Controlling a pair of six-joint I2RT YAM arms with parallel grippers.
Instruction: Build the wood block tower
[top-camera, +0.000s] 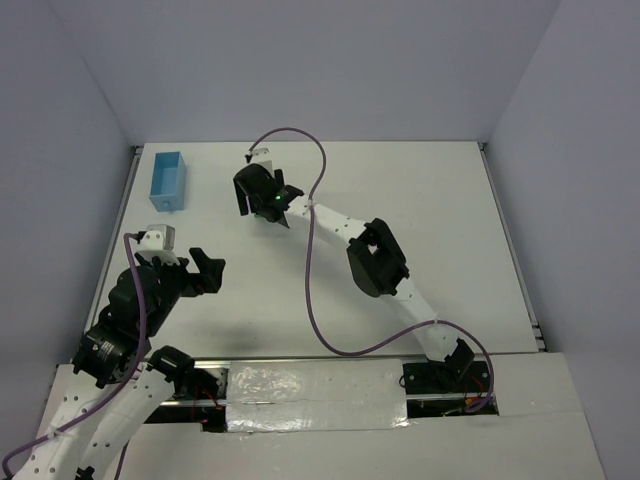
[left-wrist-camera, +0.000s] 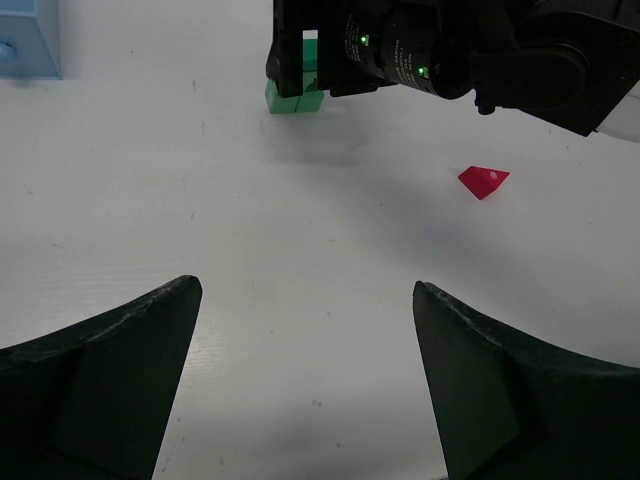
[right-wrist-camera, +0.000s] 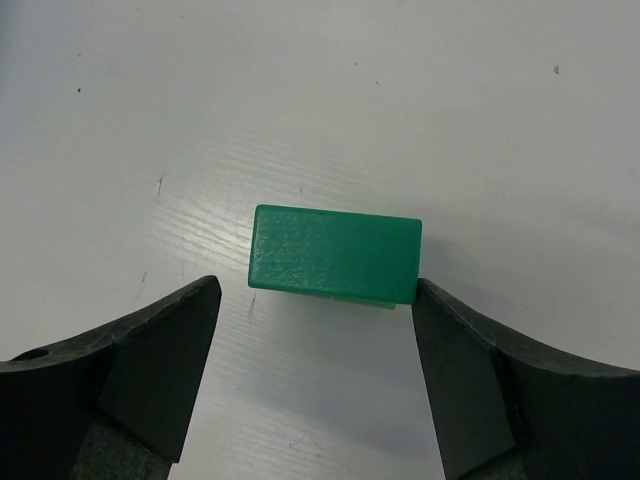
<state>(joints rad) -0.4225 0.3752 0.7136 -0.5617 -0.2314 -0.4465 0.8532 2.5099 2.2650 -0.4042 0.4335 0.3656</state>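
In the right wrist view a green block (right-wrist-camera: 335, 250) lies flat on top of a lighter green block whose edge (right-wrist-camera: 390, 300) shows just beneath it. My right gripper (right-wrist-camera: 315, 290) is open and hovers above this stack, one finger on each side, the right fingertip close to the top block's corner. In the left wrist view the green stack (left-wrist-camera: 295, 95) stands under the right gripper (left-wrist-camera: 450, 50), and a red roof-shaped piece (left-wrist-camera: 483, 181) lies on the table to its right. My left gripper (left-wrist-camera: 305, 288) is open and empty, well short of both. In the top view the right gripper (top-camera: 268, 205) hides the blocks.
A light blue box (top-camera: 167, 182) sits at the far left of the white table, also at the top left of the left wrist view (left-wrist-camera: 25, 40). The left gripper (top-camera: 212, 272) is near the left front. A purple cable loops over the right arm (top-camera: 375, 255).
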